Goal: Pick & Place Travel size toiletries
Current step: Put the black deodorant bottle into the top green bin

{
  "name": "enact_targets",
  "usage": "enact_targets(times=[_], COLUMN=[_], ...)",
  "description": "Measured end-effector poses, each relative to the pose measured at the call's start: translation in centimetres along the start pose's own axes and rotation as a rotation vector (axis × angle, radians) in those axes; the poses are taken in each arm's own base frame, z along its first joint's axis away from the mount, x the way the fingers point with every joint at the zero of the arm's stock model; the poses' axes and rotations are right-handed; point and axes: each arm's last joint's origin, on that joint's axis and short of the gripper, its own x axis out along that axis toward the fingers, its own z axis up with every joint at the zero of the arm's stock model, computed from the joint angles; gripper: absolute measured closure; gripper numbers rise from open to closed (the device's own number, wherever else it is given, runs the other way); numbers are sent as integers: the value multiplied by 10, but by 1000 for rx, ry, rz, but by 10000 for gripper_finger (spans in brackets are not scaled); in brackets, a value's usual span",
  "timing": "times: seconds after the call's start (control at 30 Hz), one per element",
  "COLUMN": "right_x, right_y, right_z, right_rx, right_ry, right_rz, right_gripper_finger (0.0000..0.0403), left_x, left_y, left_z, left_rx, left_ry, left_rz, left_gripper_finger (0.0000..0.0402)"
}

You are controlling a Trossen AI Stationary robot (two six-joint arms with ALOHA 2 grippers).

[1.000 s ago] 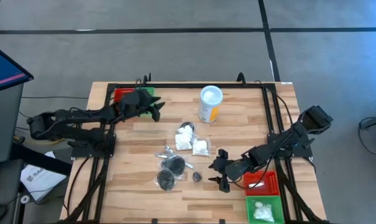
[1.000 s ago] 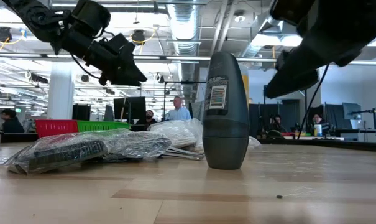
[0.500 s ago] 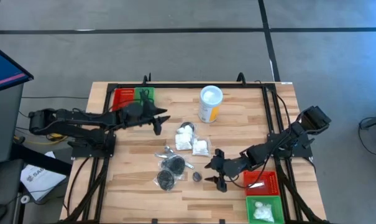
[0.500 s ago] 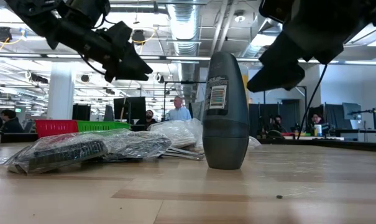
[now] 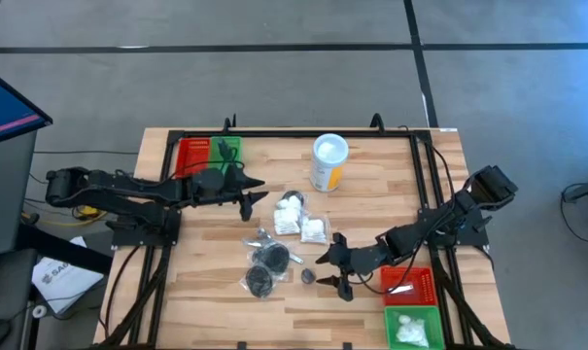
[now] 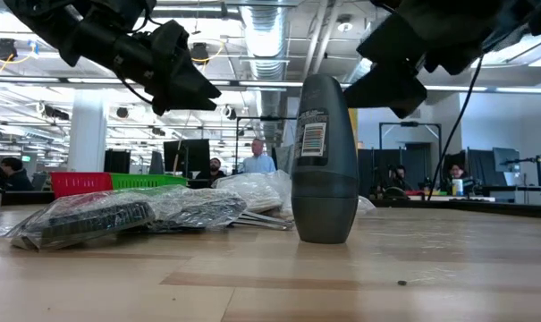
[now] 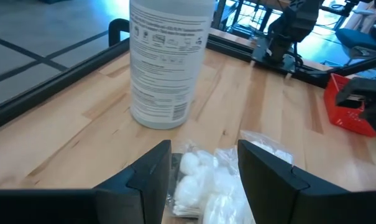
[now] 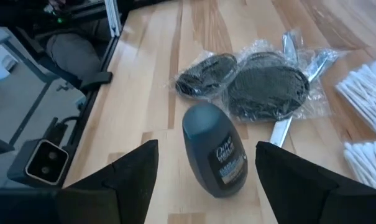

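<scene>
The right hand hangs low over the bench's front right part with its fingers spread wide and empty, aimed at the small dark bottle, which stands upright just beyond the fingertips; the right wrist view shows the bottle centred between the two fingers without touching either. Its arm stretches back toward the bench's right edge, passing beside the red bin and the green bin at the front right corner. The left hand reaches in from the left edge with the arm laid out nearly flat, fingers parted and holding nothing, just left of the white packets near the middle. Next to the packets, toward the front, lie the silvery tubes and two dark round pucks in clear wrap. The white canister with a white lid stands toward the back, apart from both hands. Bare wood lies open along the front edge and in the left front corner of the bench; a red and a green bin sit at the back left corner.
</scene>
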Motion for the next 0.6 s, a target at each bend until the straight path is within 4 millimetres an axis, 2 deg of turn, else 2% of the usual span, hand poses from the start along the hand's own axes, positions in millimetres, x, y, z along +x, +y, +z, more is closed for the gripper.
enact_targets(times=[0.17, 0.33, 0.6], right_x=[10, 28, 56], right_y=[-1, 3, 9], right_z=[-8, -12, -10], right_rx=[-16, -37, -82], right_ry=[5, 26, 33], right_rz=[2, -2, -4], right_gripper_finger=[147, 147, 147], left_x=[0, 0, 0], left_y=[-2, -2, -2], left_z=[0, 0, 0], left_rx=[1, -2, -3], left_ry=[-1, -4, -5], left_rz=[-8, -8, -11], left_gripper_finger=[227, 227, 227])
